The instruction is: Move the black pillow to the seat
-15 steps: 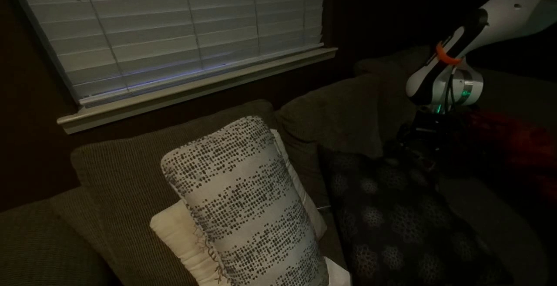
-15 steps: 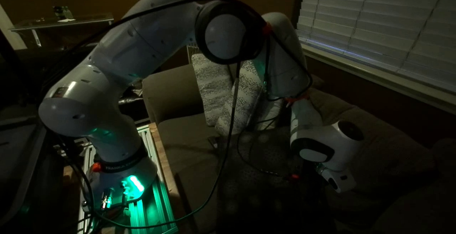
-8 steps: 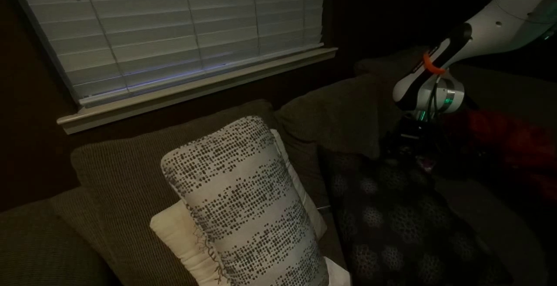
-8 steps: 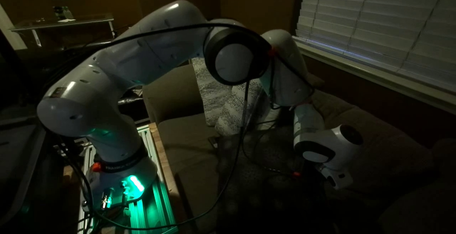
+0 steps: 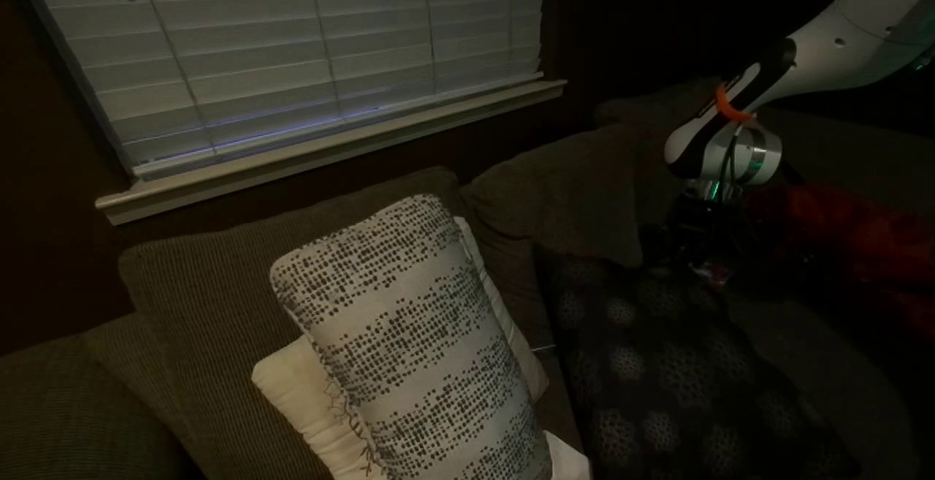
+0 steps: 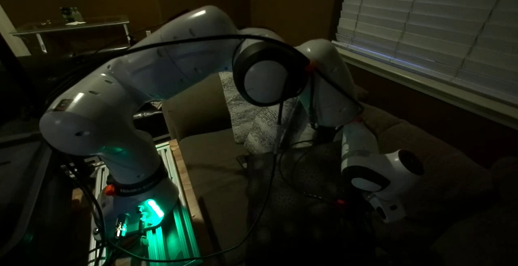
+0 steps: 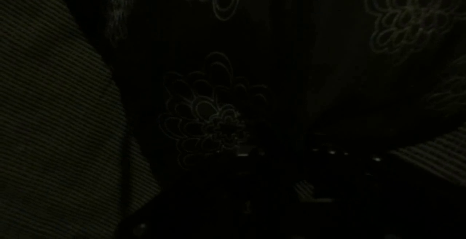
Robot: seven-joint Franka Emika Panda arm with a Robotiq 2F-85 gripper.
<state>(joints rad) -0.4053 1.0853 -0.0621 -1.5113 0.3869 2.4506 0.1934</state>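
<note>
Wrist view, tool [image 7: 287, 155] at edge of black pillow [image 7: 233, 64], opening, contact and hold unclear

All views are dim, the wrist view nearly black; a green light [image 6: 155, 208] glares.

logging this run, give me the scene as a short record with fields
black pillow: pale flower print
pincer: at one end of the black pillow
grip: too dark to tell
seat: brownish fabric, showing beside the black pillow in an exterior view
patterned pillow: in front of a white cushion
blinds: lowered
</note>
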